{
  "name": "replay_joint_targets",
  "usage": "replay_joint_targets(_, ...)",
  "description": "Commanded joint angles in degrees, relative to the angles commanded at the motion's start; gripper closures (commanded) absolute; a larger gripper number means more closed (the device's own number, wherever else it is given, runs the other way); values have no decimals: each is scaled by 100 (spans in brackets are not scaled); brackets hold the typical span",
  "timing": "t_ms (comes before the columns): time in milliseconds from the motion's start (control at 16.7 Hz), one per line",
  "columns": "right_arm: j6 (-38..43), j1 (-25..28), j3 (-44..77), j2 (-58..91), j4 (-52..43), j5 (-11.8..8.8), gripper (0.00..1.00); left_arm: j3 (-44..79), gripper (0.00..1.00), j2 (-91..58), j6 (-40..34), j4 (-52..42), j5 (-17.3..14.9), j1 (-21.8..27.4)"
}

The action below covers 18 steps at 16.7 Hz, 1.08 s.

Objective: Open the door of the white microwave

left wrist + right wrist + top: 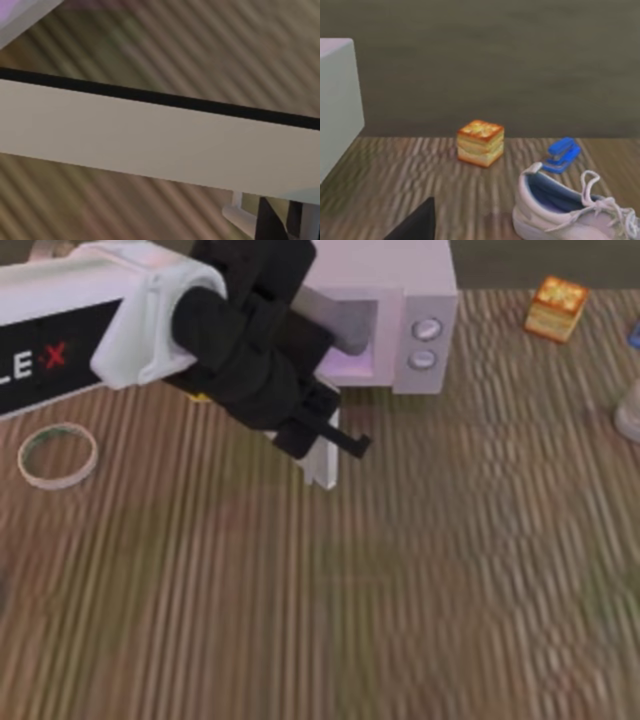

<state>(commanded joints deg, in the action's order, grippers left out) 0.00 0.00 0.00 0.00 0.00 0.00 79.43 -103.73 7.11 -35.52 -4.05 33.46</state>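
Flat white rectangular door [326,455] with slim handle, already swung well out from the small white boxy microwave [400,315], seen edge-on from above and reaching toward the near side of the striped brown wooden desk [450,590]; hinge side at the cavity's left, free edge nearest the camera. Cavity exposed, lit faintly violet, with two round silver knobs [426,343] on the panel to its right. Microwave at the far edge of the desk, just right of centre.

Left hand [340,435] directly against the door, its black fingers at the door's upper edge, with one fingertip projecting to the right; grip apparently on the door, though finger spacing too hidden to tell. Door's long edge filling the left wrist view as a pale band. Likely next: a little more swing outward and leftward about the hinge. Left arm much nearer.

Right hand [415,225] parked at the desk's right, only a dark tip visible, near a white sneaker [575,210], an orange cracker cube [480,142] and a blue stapler [564,154].
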Motion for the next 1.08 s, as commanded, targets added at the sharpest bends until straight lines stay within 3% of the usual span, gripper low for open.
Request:
replay_joint_targets(360, 0, 0, 0, 0, 0, 0, 0, -23, 100, -8, -2, -2, -45, 19)
replay_joint_targets(780, 0, 0, 0, 0, 0, 0, 0, -344, 100, 304, 850, -40, -483, -312)
replay_joint_targets(1080, 0, 0, 0, 0, 0, 0, 0, -373, 100, 317, 905, -50, -513, -334)
